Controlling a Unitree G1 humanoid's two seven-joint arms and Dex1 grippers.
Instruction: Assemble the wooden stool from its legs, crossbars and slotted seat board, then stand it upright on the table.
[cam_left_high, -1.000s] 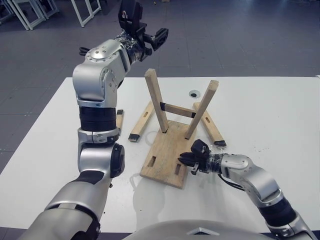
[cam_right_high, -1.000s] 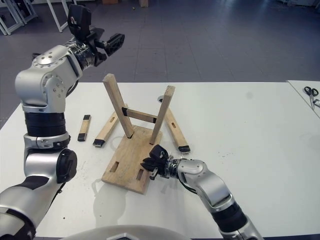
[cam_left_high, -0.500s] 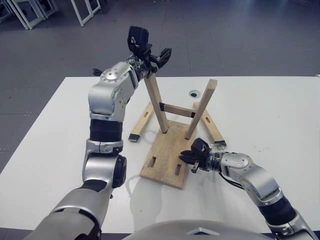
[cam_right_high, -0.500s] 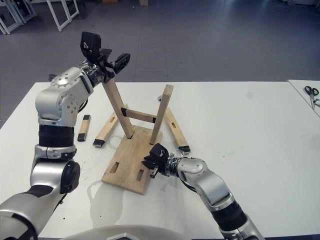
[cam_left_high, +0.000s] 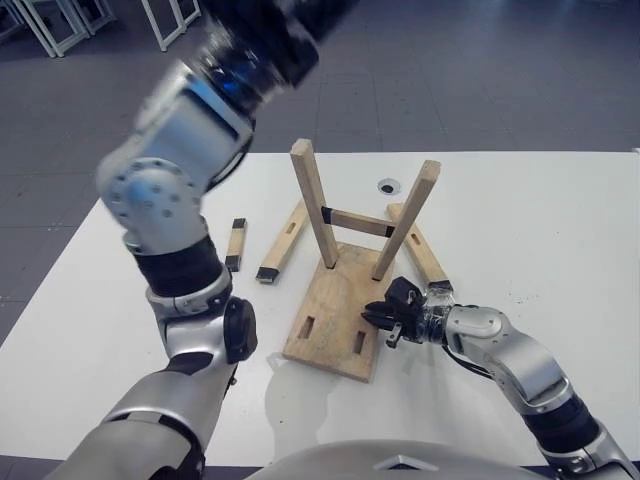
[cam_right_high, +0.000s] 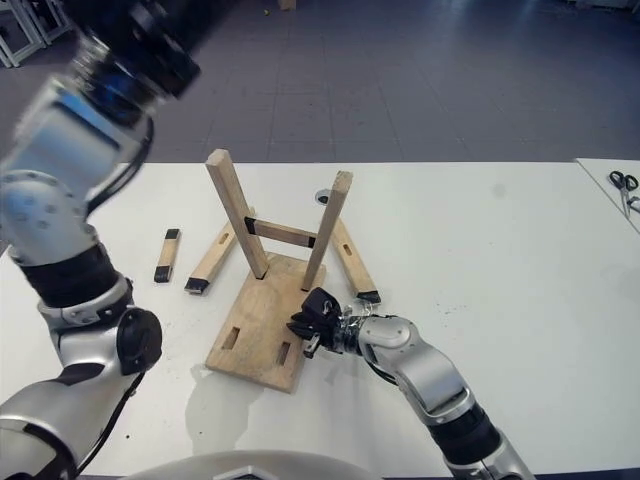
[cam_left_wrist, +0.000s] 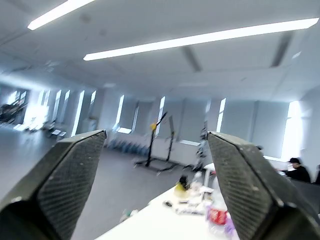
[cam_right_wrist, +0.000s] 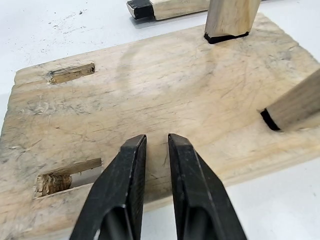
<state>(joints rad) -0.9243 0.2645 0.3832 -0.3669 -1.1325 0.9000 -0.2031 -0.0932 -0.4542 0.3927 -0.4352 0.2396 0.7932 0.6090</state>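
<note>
The slotted seat board (cam_left_high: 322, 305) lies flat on the white table. Two legs (cam_left_high: 313, 205) (cam_left_high: 405, 220) stand in its far slots, leaning, joined by a crossbar (cam_left_high: 358, 222). Its two near slots (cam_right_wrist: 72, 72) are empty. Two more legs (cam_left_high: 283, 242) (cam_left_high: 420, 255) lie on the table behind the board, and a short crossbar (cam_left_high: 235, 243) lies to their left. My right gripper (cam_left_high: 385, 320) is shut at the board's near right edge, its fingertips (cam_right_wrist: 132, 170) resting over the wood. My left gripper (cam_left_wrist: 155, 165) is open and raised high above the table, facing the room.
A round hole (cam_left_high: 387, 186) is in the table behind the legs. Scissors (cam_right_high: 622, 183) lie on a neighbouring table at the far right. Bare table (cam_left_high: 540, 230) spreads to the right of the board and along the left side.
My left arm has swung up and away from the top of the left standing leg. My right gripper stays at the board's edge, hardly moved.
</note>
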